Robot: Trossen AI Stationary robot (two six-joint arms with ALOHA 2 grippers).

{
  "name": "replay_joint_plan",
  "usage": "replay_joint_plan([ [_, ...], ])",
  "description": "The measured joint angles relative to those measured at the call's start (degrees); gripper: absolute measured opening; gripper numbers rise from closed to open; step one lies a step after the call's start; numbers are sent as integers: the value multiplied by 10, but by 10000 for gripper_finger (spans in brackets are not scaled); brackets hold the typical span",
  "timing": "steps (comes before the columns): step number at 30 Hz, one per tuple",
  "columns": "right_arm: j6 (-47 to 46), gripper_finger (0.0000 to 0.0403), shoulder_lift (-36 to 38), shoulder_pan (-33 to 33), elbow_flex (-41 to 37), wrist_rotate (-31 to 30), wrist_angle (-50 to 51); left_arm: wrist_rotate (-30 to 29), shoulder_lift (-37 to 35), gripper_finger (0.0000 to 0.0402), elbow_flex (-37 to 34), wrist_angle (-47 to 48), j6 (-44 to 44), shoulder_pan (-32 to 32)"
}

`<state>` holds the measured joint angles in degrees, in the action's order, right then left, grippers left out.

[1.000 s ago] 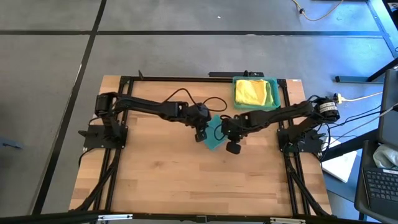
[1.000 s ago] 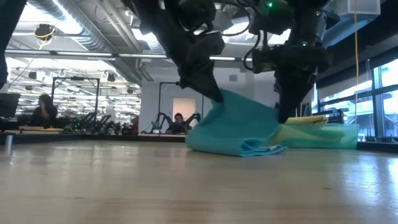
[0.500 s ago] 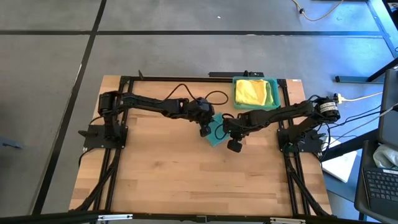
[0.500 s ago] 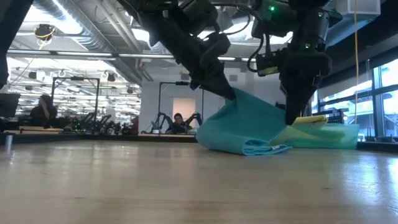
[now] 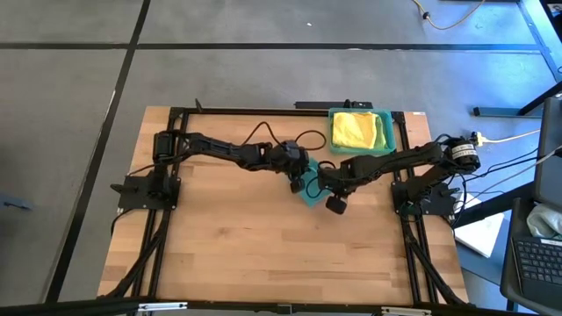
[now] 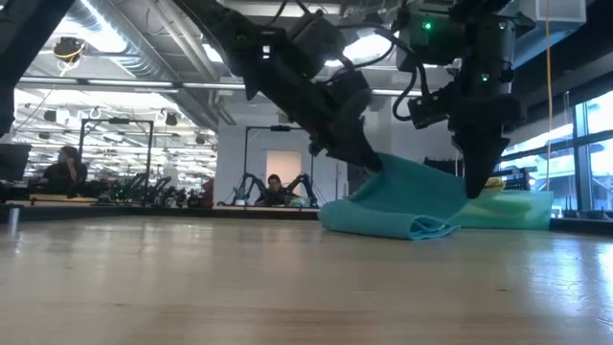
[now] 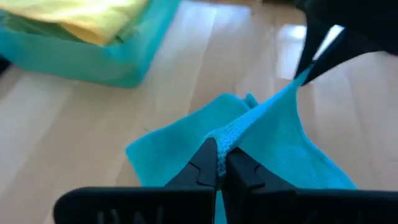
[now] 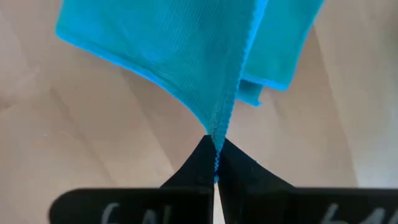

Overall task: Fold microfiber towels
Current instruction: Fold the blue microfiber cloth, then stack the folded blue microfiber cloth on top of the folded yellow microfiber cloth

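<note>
**Both grippers pinched on the teal towel near the tray**

The teal towel [image 5: 309, 187] lay partly on the wooden table [image 5: 237, 254], just in front of the teal plastic tray [image 5: 389, 133], with its upper portion lifted off the surface. In the low view it rose from a folded, rounded edge on the tabletop [image 6: 383, 222] up to a raised ridge held between the two arms.

The left gripper [image 7: 217, 163] was clenched on a hemmed edge of the towel; its two dark fingers [image 7: 202, 167] met with the cloth squeezed between them, and the fabric stretched taut away from the jaws toward the other arm's tip. The right gripper [image 8: 215, 163] was likewise closed on the towel, its jaws nipping a stitched edge (the hem ran straight into the narrow seam between the fingers), with the rest of the cloth hanging away from it over the wood.

From above, the two grippers stood close together over the towel, the left gripper [image 5: 297, 175] on its left side and the right gripper [image 5: 327, 191] on its right.

A yellow towel [image 5: 356, 128] lay folded inside the tray, well apart from both grippers.
</note>
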<state>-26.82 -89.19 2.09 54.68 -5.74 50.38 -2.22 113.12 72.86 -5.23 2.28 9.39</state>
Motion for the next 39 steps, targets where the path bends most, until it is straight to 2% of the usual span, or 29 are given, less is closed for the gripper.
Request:
replay_joint_plan([
  [7, 1, 6, 0, -5, 0, -61, 5, -19, 0, 0, 0, -10, -5, 14],
  [14, 6, 7, 0, -32, 0, -59, 7, -11, 8, 0, 0, -5, -6, 20],
  [20, 9, 51, 0, -45, -1, -50, 13, -19, 7, 3, 0, -5, -12, 21],
  [30, 1, 138, 0, -46, -1, -62, 11, -13, 7, 81, 0, 3, -10, 28],
  [34, 1, 146, 0, -46, -1, -65, 11, -12, 7, 100, 0, 4, 2, 28],
  [39, -3, 142, 0, -46, -1, -62, 25, -13, -3, 102, 1, 37, 20, 28],
])
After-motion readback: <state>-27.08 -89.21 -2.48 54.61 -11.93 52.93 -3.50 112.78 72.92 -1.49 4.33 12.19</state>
